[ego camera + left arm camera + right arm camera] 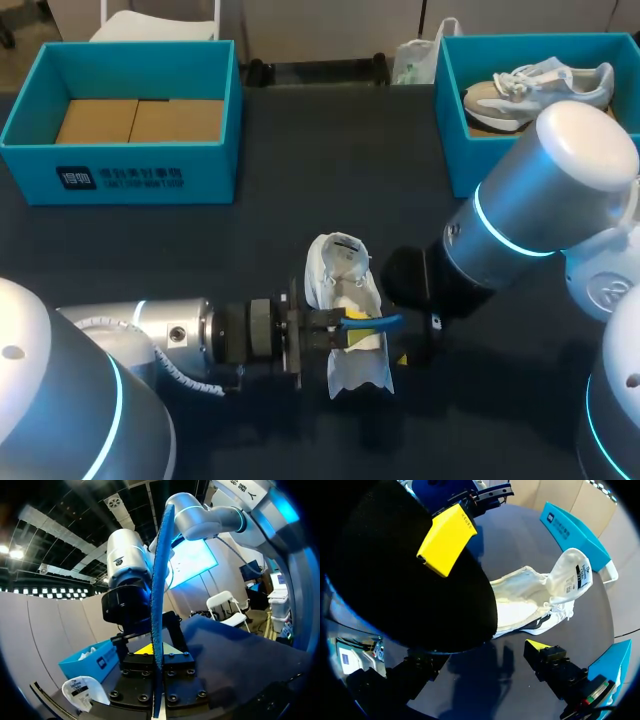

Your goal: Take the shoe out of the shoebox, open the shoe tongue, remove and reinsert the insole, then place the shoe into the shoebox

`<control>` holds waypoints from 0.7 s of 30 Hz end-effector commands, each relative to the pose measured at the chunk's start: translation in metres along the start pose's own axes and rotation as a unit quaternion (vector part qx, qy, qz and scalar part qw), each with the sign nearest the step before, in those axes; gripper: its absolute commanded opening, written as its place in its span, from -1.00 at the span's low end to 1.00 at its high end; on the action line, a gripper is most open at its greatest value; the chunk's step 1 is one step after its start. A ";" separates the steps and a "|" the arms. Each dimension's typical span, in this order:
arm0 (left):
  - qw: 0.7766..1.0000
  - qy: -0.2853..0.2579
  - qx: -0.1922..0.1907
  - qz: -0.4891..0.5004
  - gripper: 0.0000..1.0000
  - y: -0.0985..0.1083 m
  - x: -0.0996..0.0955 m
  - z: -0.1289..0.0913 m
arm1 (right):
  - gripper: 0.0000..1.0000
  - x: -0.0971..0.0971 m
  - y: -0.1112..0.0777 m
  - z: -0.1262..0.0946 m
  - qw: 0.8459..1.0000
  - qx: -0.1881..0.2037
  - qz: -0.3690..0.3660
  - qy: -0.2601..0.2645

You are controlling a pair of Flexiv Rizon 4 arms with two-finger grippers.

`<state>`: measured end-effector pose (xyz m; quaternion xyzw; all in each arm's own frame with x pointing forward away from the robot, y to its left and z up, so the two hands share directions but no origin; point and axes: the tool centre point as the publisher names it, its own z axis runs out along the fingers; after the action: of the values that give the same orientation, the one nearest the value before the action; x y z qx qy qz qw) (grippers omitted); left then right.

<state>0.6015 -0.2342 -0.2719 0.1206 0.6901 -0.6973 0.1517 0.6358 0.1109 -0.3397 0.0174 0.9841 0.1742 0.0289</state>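
Dark table (250, 240), white shoe (345, 300) sat mid-table. Left gripper (156, 652) pinched the blue insole (161, 590) edge-on. Right gripper (492, 591) was spread, beside the shoe. Likely reinsertion: feed toe-end into the opening first, steady the heel, slide flat, avoid folding.

Two teal shoeboxes (120, 150) (452, 130). Two white sneakers (345, 295) (540, 88), one inside a shoebox and one out on the table (300, 215). One blue insole (161, 605).
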 end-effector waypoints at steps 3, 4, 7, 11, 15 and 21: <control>1.000 0.004 -0.004 -0.002 -1.00 0.006 0.003 0.000 | 1.00 0.001 -0.001 0.000 1.000 -0.001 0.000 -0.001; 1.000 0.004 -0.006 -0.004 -1.00 0.008 0.003 0.000 | 1.00 0.001 -0.001 0.000 1.000 -0.001 0.000 -0.001; 1.000 0.003 -0.013 -0.003 -1.00 0.014 0.002 0.001 | 1.00 0.001 -0.001 0.000 1.000 -0.001 0.000 -0.001; 1.000 -0.001 -0.019 -0.006 -1.00 0.020 0.001 0.001 | 1.00 0.001 -0.001 0.000 1.000 -0.001 0.000 -0.001; 1.000 0.000 -0.020 -0.009 -1.00 0.024 0.001 0.001 | 1.00 0.001 -0.001 0.000 1.000 -0.001 0.000 -0.001; 1.000 0.001 -0.021 -0.002 -1.00 0.032 -0.001 0.003 | 1.00 0.001 -0.001 0.000 1.000 -0.001 0.000 -0.001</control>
<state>0.6116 -0.2316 -0.2954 0.1158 0.7054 -0.6825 0.1521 0.6358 0.1109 -0.3397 0.0174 0.9841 0.1742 0.0289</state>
